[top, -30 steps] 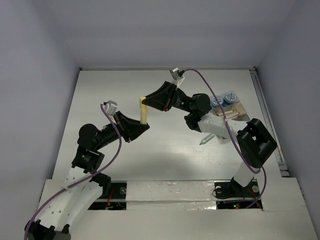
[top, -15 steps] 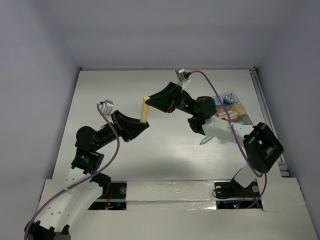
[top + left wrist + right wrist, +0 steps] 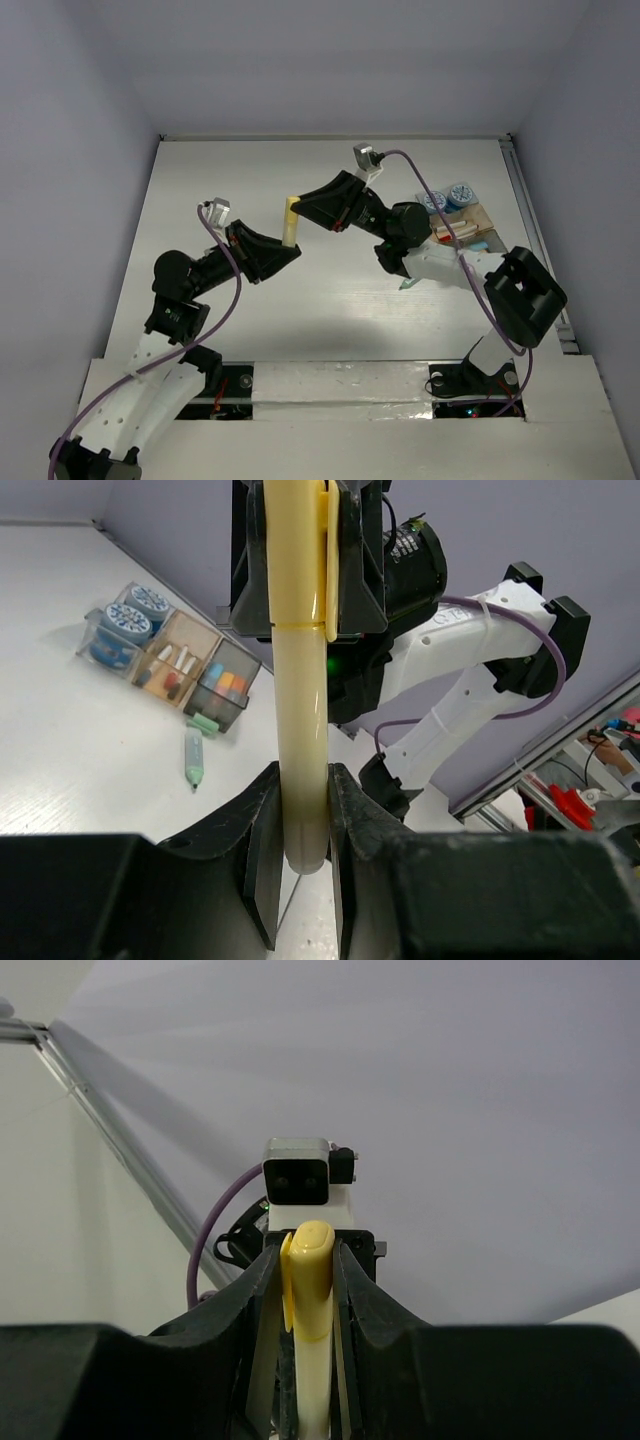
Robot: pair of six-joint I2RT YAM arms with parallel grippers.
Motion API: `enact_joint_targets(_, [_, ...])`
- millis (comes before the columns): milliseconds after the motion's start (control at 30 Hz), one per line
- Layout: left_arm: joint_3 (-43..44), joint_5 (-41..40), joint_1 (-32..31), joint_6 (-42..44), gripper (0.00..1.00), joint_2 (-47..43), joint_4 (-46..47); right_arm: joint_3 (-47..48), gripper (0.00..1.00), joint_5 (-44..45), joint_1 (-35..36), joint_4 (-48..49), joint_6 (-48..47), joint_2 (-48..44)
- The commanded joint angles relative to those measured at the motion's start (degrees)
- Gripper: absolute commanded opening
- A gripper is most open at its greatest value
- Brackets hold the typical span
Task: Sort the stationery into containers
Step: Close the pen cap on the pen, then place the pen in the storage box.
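So the yellow pen (image 3: 298,680) is up in the air over the middle of the table (image 3: 200,190), standing roughly upright, and both arms have it at once. The left gripper (image 3: 298,800) is pinched tight on the bottom end, and the right gripper (image 3: 305,1290) is clamped narrow around the top, where the clip is. It looks like a light, stiff plastic barrel, smooth and a bit glossy, so I'd guess it could twist or slip if squeezed off-centre. The best hold is probably mid-barrel with the pads flat across it, not out at the rounded tip. With two grips on one rigid stick, any sideways disagreement between the arms might lever it loose.

The containers (image 3: 222,706) are well off to the right near the table's far side, with the blue-and-white pots (image 3: 130,615) in the end one and a green pen (image 3: 193,760) lying loose just in front. There's lots of bare tabletop between here and there. The trays sit close to the rail (image 3: 530,220) along the right edge, though, and the right arm's own elbow crowds that corner.
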Motion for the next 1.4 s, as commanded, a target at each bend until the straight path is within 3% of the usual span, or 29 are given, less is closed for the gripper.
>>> enact_joint_targets(0, [5.66,-3.5,0.42,0.46,0.0,-0.07,8.95,-4.58,0.0,-7.72,4.05,3.47,-2.34,0.05])
enact_joint_targets(233, [9.88,-2.44,0.42,1.17,0.0,-0.08,5.25,-9.68,0.0,-7.2,7.56,-17.07,-12.27,-4.26])
enact_joint_targets(367, [11.99,-1.74,0.42,0.82,0.0,1.5,5.43,-12.23,0.0,-4.73,10.11,-23.51,-16.75,-5.58])
enact_joint_targets(833, [20.95,-3.23,0.95,4.06,0.0,4.14,1.22,-20.66,0.0,-0.25,13.81,-21.94,-16.5,-5.31])
enact_joint_targets(1367, [20.17,-1.22,0.95,1.61,0.0,8.01,3.5,-20.24,0.0,4.75,15.57,-26.51,-19.13,-10.23])
